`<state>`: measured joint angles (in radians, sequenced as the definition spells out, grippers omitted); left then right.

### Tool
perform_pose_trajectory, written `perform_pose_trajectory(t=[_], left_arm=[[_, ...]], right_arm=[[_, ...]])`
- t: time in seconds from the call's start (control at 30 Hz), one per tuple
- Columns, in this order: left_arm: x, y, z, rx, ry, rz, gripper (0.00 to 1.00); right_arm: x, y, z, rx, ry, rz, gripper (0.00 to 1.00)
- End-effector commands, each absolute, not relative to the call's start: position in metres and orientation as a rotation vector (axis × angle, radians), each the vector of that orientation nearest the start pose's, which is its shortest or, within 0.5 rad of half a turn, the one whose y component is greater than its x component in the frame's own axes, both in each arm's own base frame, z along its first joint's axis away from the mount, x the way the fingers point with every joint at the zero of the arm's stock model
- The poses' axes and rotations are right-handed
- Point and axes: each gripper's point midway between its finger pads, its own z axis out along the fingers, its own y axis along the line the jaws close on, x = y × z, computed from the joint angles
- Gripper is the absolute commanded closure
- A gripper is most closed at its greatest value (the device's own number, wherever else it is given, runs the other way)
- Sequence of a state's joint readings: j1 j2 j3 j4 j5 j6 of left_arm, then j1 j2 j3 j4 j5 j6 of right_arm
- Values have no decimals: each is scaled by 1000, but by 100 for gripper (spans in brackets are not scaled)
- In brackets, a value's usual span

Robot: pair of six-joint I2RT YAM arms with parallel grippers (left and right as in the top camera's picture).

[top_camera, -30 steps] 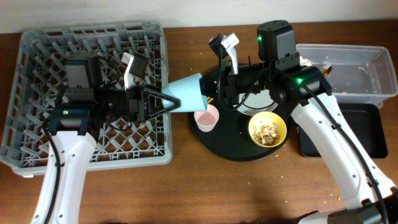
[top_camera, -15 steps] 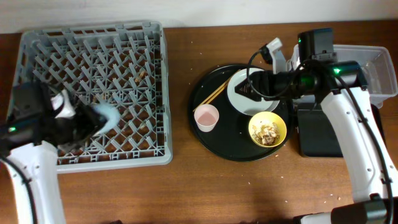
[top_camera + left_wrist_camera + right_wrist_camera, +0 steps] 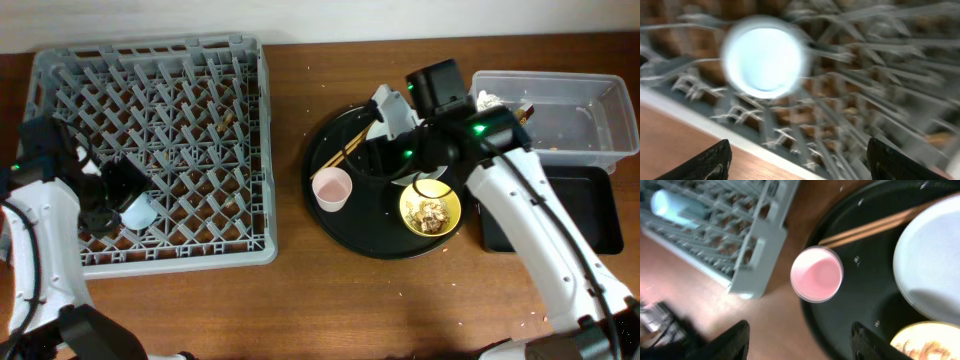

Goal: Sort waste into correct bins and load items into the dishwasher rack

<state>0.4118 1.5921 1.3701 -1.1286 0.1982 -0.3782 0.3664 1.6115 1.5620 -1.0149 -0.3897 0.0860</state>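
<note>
The round black tray (image 3: 330, 225) sat in the middle of the table and carried most of the dishes. On its left part stood the pink cup (image 3: 331, 188), upright and empty. The yellow bowl (image 3: 430, 209) stood on its right front part with beige food scraps (image 3: 432, 214) inside. The chopsticks (image 3: 875, 226) lay side by side at the back of the tray, one end on the white plate (image 3: 930, 260). The right claw (image 3: 805, 342) hung above the tray near the pink cup, its fingers spread wide and holding nothing.

Left of the tray, across a strip of bare table, lay the grey rack (image 3: 255, 150). The light-blue cup (image 3: 137, 212) rested among the pegs near the front edge of the rack, a little left of its middle. The blurred wrist view showed its round base. The left claw (image 3: 802, 160) was wide open just beside the cup and gripped nothing.

Right of the tray and toward the back stood the clear tub (image 3: 545, 78), with crumpled white tissue (image 3: 487, 100) in the corner nearest the tray. The shallow black bin (image 3: 545, 205) lay in front of the tub, just right of the tray.
</note>
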Motion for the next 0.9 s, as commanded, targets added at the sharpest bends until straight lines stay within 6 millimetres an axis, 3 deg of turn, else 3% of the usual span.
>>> perform_pose_trajectory(t=[0.0,0.03,0.07,0.1,0.17,0.2,0.27,0.33,0.37,0.43,0.47,0.57,0.63,0.7,0.73,0.87], left_arm=[[346,22,240,-320,2511,-785,14],[342,2,260,-169,2441,-855,13],[334,-15,275,-87,2399,-917,7],[330,-23,278,-62,2396,-941,6],[325,-46,278,7,2420,-991,5],[324,-60,278,60,2426,-1006,5],[325,-87,281,186,2406,-1021,5],[328,-109,291,211,2373,-1088,2],[325,-129,311,315,2262,-1232,1],[317,-148,337,442,2119,-1384,1],[311,-158,349,513,2050,-1457,1],[290,-197,363,721,1941,-1551,1],[276,-213,368,793,1912,-1612,2],[262,-216,379,843,1845,-1719,11],[262,-216,379,843,1845,-1717,22],[263,-217,380,854,1830,-1707,35]], right_arm=[[370,211,156,-430,2728,473,36],[376,213,126,-387,2799,462,42],[376,213,98,-372,2870,445,50],[371,212,76,-339,2945,431,58],[369,208,61,-328,2993,409,91],[373,207,71,-326,2967,417,96],[382,196,122,-277,2901,502,96],[376,194,198,-397,2722,835,96],[365,195,253,-531,2496,1107,96],[341,194,319,-712,2147,1410,96],[330,198,339,-764,2027,1515,96],[303,226,355,-942,1865,1627,96],[298,239,360,-1028,1790,1617,96],[299,241,361,-1041,1771,1606,96],[299,241,361,-1041,1773,1608,96],[290,253,361,-1083,1763,1625,96]])
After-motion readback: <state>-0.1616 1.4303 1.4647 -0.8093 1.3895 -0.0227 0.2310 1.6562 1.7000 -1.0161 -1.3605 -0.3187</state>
